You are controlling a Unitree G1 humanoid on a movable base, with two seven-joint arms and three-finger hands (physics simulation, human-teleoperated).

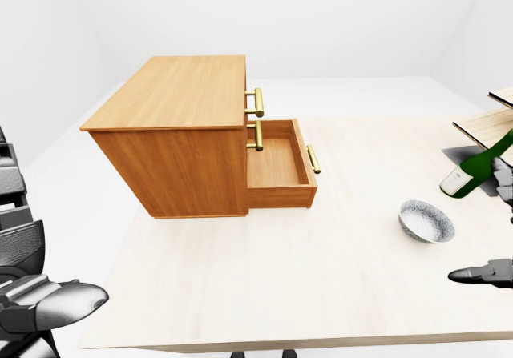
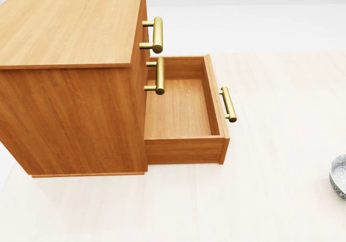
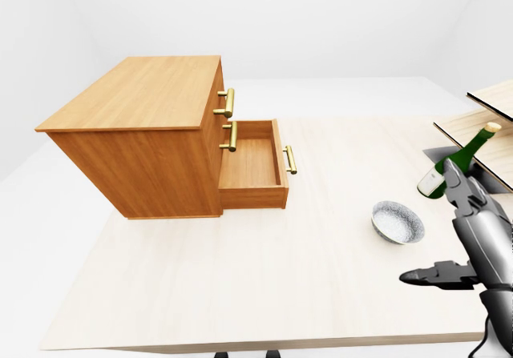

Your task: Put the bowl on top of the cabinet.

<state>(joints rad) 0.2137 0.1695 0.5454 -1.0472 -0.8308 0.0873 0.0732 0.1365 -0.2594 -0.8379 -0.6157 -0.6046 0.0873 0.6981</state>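
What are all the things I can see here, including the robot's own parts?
table: one, pale wood, under everything.
cabinet: one, orange-brown wood, table's left.
drawer: one, same wood, cabinet's bottom, open, empty.
handles: three, brass, on the drawer fronts.
bowl: one, grey-white, on the table, right.
bottle: one, green, leaning, far right.
boards: two, pale wood, right edge, cut off.
left hand: one, grey, left-eye view's bottom left.
right hand: one, grey, right-eye view's bottom right, fingers spread, empty.

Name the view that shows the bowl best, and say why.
The left-eye view: the bowl shows whole, unobstructed. The right-eye view shows nearly the same; the head view catches only a part at its right edge.
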